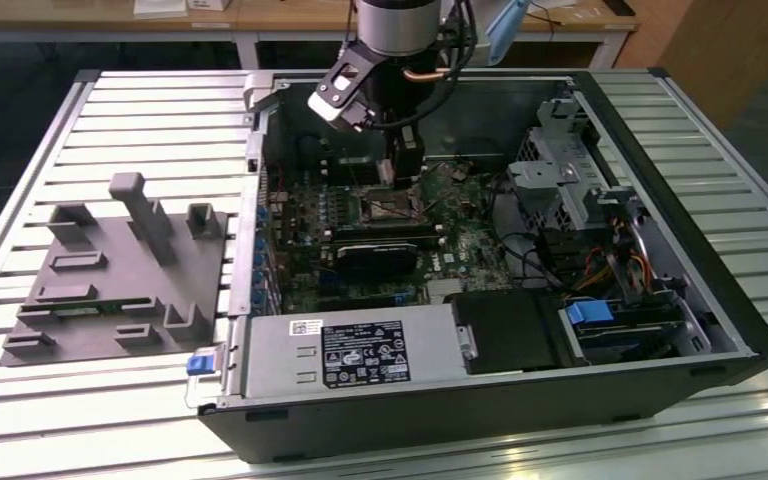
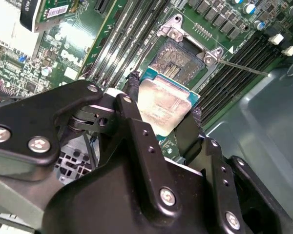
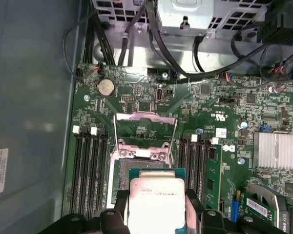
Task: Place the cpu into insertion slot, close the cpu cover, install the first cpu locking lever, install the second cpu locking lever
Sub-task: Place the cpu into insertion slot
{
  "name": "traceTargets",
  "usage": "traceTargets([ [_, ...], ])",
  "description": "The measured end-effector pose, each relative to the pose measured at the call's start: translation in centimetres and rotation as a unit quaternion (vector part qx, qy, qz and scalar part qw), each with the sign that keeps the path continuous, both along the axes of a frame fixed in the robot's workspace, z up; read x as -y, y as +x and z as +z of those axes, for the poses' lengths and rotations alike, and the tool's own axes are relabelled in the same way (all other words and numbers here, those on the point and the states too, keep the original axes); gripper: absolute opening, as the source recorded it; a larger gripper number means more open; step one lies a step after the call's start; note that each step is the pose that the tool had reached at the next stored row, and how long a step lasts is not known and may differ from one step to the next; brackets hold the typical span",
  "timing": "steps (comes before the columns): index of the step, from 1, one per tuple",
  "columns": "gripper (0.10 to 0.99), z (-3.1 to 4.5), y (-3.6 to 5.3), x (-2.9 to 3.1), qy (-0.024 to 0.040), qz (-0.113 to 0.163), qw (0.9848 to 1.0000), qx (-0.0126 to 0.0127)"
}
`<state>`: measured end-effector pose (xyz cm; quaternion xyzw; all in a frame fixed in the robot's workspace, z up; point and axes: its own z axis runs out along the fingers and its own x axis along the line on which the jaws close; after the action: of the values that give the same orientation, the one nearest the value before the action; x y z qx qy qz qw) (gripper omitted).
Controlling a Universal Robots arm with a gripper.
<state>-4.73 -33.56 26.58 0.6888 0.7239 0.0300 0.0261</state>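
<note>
My gripper [image 2: 162,103] is shut on the cpu [image 2: 162,105], a flat silver-topped square on a green carrier edge, with one black finger [image 2: 132,87] on each side of it. In the first wrist view the cpu [image 3: 156,200] hangs over the near part of the insertion slot [image 3: 118,170]. The slot's dark contact field [image 2: 178,59] shows beyond the chip. The cpu cover [image 3: 145,117], a thin silver frame, stands swung up and open behind the slot. A thin locking lever [image 2: 244,68] sticks out beside the socket. In the exterior view the gripper [image 1: 404,172] reaches down into the case above the slot [image 1: 387,206].
Long black memory slots [image 3: 90,165] flank the socket on both sides. A finned heat sink [image 3: 276,151] and black cables [image 3: 185,58] lie further off. The grey power supply [image 1: 344,352] and drive cage [image 1: 571,180] line the case. A grey fixture block [image 1: 117,270] sits at the exterior view's left.
</note>
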Motion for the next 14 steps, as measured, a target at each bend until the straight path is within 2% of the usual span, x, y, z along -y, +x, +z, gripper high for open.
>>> traceTargets([
  [1, 0.541, -0.28, 0.00, -0.01, 0.0000, 0.000, 1.0000, -0.0025],
  [2, 0.541, -0.95, 0.00, -0.02, 0.0001, 0.000, 1.0000, -0.0063],
  [14, 0.541, -1.42, 0.02, -0.04, 0.0001, -0.002, 1.0000, -0.0065],
])
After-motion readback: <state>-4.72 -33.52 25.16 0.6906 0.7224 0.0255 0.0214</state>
